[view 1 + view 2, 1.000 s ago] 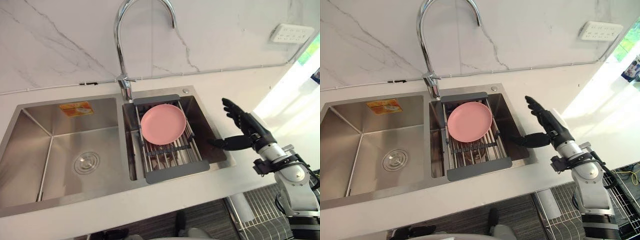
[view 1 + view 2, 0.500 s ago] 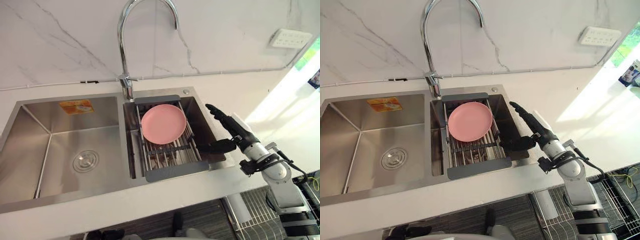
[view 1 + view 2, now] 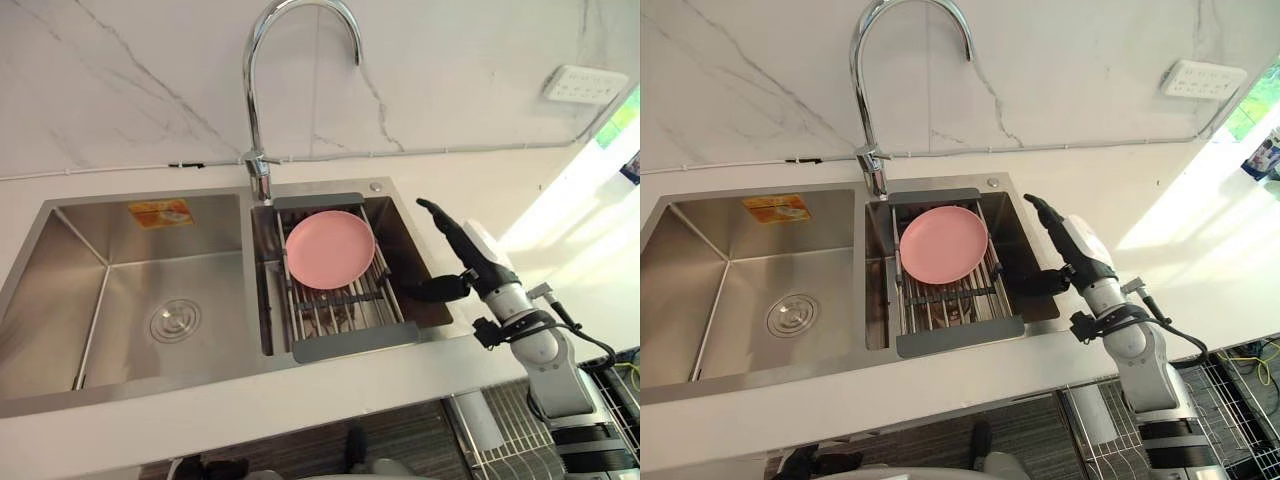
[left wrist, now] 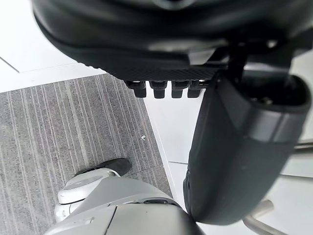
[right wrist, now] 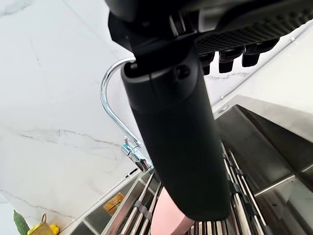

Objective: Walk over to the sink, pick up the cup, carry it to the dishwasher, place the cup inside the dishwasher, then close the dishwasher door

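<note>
No cup stands out in these views. A pink plate [image 3: 330, 248] leans on a grey drying rack [image 3: 350, 340] set across the right basin of the steel double sink [image 3: 60, 330]. Something dim lies under the rack bars [image 3: 335, 316]; I cannot tell what it is. My right hand [image 3: 465, 255] hovers over the right rim of that basin, open, fingers straight and thumb pointing toward the rack, holding nothing. Its thumb [image 5: 176, 137] shows in the right wrist view with the plate [image 5: 166, 220] past it. My left hand [image 4: 234, 147] hangs low over the floor, open and holding nothing.
A tall curved faucet [image 3: 262, 100] rises behind the divider between the basins. The left basin holds just a drain [image 3: 173, 321] and an orange sticker. White counter surrounds the sink, with a wall socket [image 3: 578, 84] at the back right. A wire dish rack [image 3: 1110, 440] shows below the counter edge at lower right.
My right hand has moved left, from beside the sink to over the right basin's rim, staying open. The camera has shifted slightly; plate and rack stay put.
</note>
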Robot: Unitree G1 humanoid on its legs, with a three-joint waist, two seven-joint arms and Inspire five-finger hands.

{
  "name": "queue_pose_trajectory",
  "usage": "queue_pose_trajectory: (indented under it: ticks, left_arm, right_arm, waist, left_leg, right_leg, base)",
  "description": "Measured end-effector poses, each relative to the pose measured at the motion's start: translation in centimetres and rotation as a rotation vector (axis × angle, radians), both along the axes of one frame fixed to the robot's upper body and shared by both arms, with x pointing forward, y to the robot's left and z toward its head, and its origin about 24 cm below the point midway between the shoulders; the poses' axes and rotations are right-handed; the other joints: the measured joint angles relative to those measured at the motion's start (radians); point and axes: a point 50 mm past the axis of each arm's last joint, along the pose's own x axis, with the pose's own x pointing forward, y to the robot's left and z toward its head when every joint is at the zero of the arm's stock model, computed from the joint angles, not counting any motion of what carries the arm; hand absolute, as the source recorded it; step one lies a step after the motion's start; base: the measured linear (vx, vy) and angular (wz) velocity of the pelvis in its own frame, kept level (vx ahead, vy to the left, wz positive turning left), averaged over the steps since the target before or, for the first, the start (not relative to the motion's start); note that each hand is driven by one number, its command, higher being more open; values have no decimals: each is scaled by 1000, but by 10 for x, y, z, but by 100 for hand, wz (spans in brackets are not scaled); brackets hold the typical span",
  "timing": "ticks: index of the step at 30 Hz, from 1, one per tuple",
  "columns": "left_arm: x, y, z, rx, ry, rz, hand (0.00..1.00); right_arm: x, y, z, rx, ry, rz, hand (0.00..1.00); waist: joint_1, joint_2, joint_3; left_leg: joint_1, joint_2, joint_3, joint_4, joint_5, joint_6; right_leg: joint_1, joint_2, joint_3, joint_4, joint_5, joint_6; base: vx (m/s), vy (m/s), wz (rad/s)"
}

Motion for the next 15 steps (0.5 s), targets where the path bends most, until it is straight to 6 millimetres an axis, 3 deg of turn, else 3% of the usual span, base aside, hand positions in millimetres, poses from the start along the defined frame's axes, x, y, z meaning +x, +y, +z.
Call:
queue_pose_trajectory:
  ticks: [8, 15]
  left_arm:
    - [3, -4, 1, -4, -32, -39, 100]
    - [4, -5, 1, -9, -34, -43, 100]
  right_arm:
    - [11, 20, -6, -1, 13, 41, 100]
    - [13, 21, -9, -74, -13, 15, 100]
  waist:
    - [19, -1, -1]
    - [29, -1, -1]
  left_leg:
    - [1, 0, -16, -10, 13, -5]
    - [4, -1, -21, -12, 15, -6]
  right_leg:
    - [5, -2, -15, 0, 0, -1]
    - [11, -4, -22, 0, -1, 0]
  base:
    - [-16, 7, 6]
    - [-1, 2, 0]
